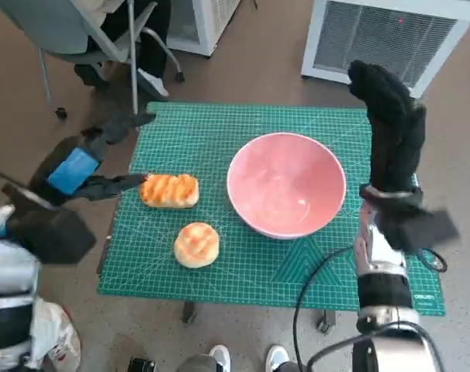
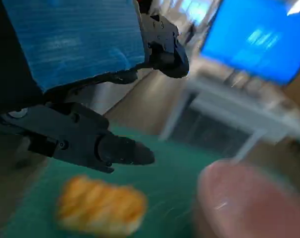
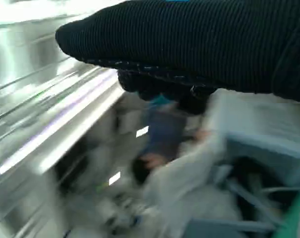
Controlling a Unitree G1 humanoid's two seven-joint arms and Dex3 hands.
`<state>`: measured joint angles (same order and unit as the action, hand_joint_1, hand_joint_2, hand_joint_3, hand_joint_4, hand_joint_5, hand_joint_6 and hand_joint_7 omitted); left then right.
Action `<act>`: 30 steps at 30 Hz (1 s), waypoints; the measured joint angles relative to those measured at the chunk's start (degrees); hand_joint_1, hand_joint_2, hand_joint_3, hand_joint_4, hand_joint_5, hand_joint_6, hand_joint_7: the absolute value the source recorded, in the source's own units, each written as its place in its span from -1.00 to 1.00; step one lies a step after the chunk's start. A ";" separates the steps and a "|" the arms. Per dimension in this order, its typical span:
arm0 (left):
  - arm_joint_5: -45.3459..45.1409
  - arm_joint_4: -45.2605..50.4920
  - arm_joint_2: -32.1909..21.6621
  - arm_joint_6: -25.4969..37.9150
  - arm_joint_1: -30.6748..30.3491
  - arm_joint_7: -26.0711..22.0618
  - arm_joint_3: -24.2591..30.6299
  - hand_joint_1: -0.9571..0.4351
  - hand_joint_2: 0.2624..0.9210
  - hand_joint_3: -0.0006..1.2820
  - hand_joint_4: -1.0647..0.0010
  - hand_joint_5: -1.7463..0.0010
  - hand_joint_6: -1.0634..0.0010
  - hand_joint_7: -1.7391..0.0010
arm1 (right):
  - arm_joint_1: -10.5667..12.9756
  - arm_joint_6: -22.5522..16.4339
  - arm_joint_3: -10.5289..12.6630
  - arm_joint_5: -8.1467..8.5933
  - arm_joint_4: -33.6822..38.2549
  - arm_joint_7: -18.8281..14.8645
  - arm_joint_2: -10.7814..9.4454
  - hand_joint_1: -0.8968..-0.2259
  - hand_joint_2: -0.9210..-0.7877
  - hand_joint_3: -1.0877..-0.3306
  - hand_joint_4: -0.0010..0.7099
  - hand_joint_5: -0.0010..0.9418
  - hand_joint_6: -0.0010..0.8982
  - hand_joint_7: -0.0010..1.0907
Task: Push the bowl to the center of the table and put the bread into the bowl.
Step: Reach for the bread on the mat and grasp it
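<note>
One green bench [image 1: 219,132] carries a pink bowl [image 1: 286,184] right of its middle (nothing inside), then a long bread [image 1: 170,191] and a round bun [image 1: 196,244]. The left robot hand [image 1: 91,163] hovers released, fingers apart, beside the long bread; the right robot hand [image 1: 390,128] grasps nothing, raised beside the bowl.

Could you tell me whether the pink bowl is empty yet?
Empty: the pink bowl shows only bare interior; both bread pieces lie on the green mat.
</note>
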<state>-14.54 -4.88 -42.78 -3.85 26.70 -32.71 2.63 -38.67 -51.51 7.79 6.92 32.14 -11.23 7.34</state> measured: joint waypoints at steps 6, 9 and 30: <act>-5.26 1.14 -1.76 8.59 3.59 -4.69 -5.44 0.16 0.66 -0.98 0.51 0.99 0.26 0.99 | 4.16 -0.72 -1.74 -0.34 -9.89 -0.43 0.36 0.62 -1.00 0.46 0.18 -0.97 -0.91 0.60; -8.17 1.23 -1.92 11.61 5.49 -6.96 -8.59 0.16 0.68 -0.98 0.54 1.00 0.28 0.99 | 5.44 -0.74 -2.23 -0.47 -13.05 -0.43 0.61 0.67 -1.00 0.45 0.17 -0.98 -0.92 0.61; -16.00 -13.24 3.11 13.02 15.52 -9.07 -21.55 0.05 0.73 -0.99 0.68 1.00 0.40 1.00 | 8.04 0.94 -2.93 -2.76 -18.08 0.51 1.20 0.63 -1.00 0.46 0.18 -0.97 -0.98 0.67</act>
<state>-30.55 -18.12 -39.67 9.18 42.22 -41.79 -18.92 -30.62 -50.57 4.85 4.16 14.06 -10.71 8.54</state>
